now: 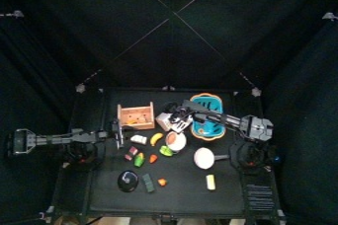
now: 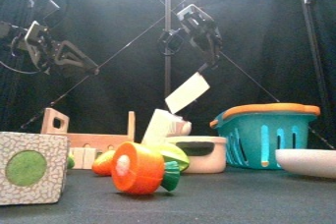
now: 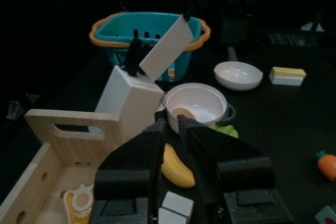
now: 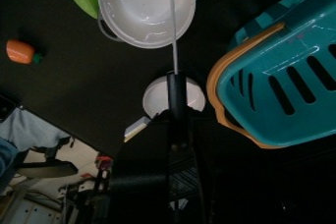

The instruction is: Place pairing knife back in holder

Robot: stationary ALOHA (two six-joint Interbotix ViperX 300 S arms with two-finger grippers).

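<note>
Right pincer (image 4: 175, 120): the grip is in view in the wrist picture, closed on the knife's black handle; a thin blade (image 4: 174, 31) runs up to the top edge. Holder (image 3: 59, 154): its near end runs out of frame. Top view: small items at the counter's (image 1: 99, 194) front edge are too small to identify.

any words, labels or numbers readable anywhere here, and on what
None can be read.
The grey speckled cube with a green circle carries a sign only, no letters.
The teal slatted basket with an orange rim, the white bowls and the pale wooden crate show no print.
</note>
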